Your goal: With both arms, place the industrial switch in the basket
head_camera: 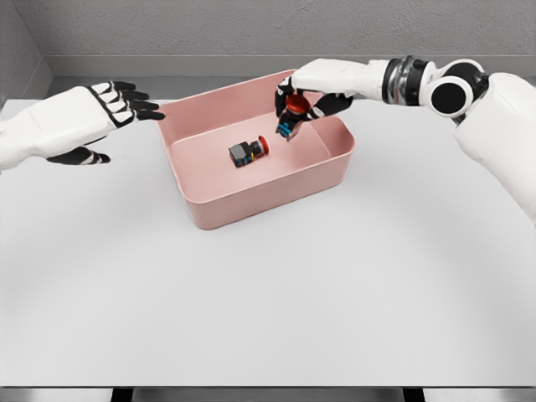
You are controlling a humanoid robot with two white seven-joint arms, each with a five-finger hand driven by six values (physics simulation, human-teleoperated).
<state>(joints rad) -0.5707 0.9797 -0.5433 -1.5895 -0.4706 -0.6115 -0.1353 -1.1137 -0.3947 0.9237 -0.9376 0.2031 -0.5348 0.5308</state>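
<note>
Holding a red-capped switch over pink basket: right hand fingers | left hand fingers spread, empty | white table, grey wall

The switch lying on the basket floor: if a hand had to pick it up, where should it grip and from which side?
Probably the dark boxy body of the switch, from straight above. It lies on its side with its red button pointing right, and the pink basket walls block sideways approaches. The flat body faces suit opposed fingers better than the rounded button.

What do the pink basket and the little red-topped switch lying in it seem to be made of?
The basket looks like matte moulded plastic: smooth, even pink, rounded corners, soft shading. The switch seems hard plastic, with a dark body and a glossy red cap; any metal is too small to tell in this render.
</note>
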